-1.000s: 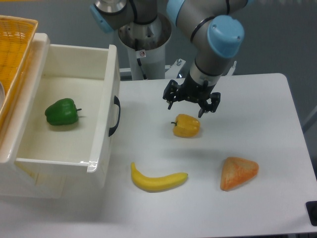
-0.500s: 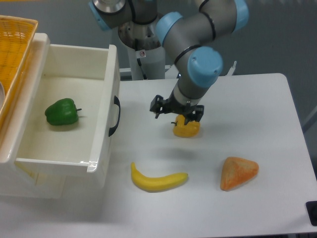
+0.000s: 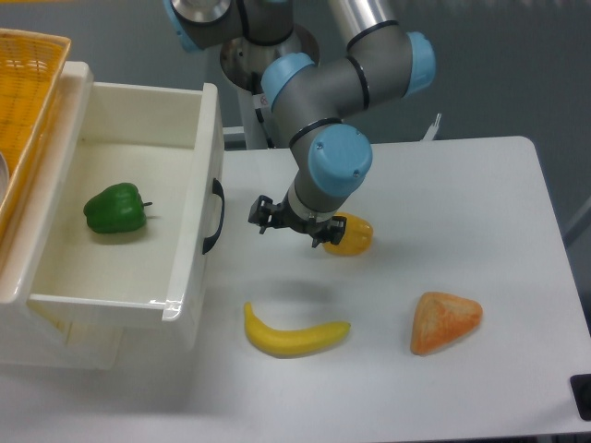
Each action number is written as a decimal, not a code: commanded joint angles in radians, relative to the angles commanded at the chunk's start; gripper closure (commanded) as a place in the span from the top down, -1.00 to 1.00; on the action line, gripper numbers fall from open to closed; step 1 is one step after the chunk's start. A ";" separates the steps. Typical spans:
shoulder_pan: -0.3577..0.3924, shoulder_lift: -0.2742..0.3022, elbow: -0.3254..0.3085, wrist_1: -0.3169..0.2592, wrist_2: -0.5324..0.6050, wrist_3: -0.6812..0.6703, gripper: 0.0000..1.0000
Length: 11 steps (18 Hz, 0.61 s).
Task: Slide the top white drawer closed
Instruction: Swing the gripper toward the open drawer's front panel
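Note:
The top white drawer (image 3: 189,277) stands pulled out at the left, a deep cream-white box with a curved black handle (image 3: 215,217) on its front. Inside it lies a green pepper (image 3: 114,209). My gripper (image 3: 288,224) hangs well above the table, a short way right of the handle and apart from it. Its black fingers are spread with nothing between them, so it is open. It covers the left edge of a yellow pepper (image 3: 352,235).
A banana (image 3: 294,336) lies in front of the drawer's right side, and an orange wedge-shaped piece (image 3: 445,321) sits further right. A yellow woven basket (image 3: 26,101) rests on top of the cabinet at the far left. The arm's base column (image 3: 272,101) stands behind.
The gripper has swung left and slightly down, from above the yellow pepper to a spot between that pepper and the drawer handle. The drawer has not moved.

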<state>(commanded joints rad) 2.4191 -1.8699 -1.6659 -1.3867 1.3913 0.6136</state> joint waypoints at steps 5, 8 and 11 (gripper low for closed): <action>-0.023 -0.002 0.003 0.000 -0.003 -0.002 1.00; -0.035 -0.009 0.003 0.003 -0.003 -0.002 1.00; -0.038 -0.009 0.000 0.034 -0.008 -0.008 1.00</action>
<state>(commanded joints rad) 2.3807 -1.8791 -1.6659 -1.3530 1.3837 0.6060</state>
